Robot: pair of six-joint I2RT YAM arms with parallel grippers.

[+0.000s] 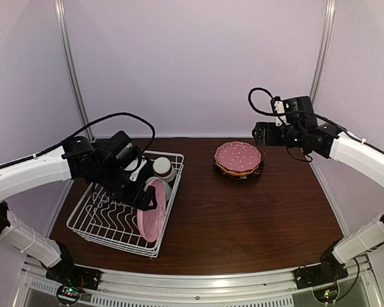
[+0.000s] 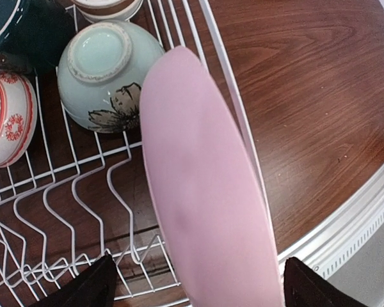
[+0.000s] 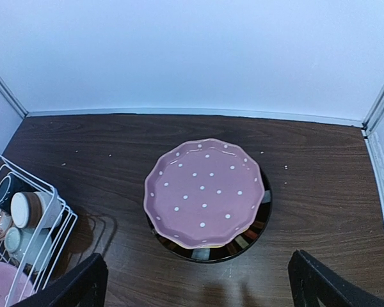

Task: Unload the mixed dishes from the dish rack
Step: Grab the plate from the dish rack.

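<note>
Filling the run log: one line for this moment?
phase: unloading | left gripper: open, astride light pink plate on edge in dish rack | right gripper: open, empty, near pink dotted plate stack

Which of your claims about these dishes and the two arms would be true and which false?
1. The light pink plate stands on edge in the dish rack. True.
2. The dotted pink plate lies on other plates on the table, outside the rack. True.
3. The left gripper is clamped shut on the light pink plate. False: its jaws stand open, one on each side of the plate.
4. The right gripper carries a cup. False: it is open and empty, above the stacked plates.
5. The rack holds only the plate. False: a pale green bowl and other cups are in it too.
</note>
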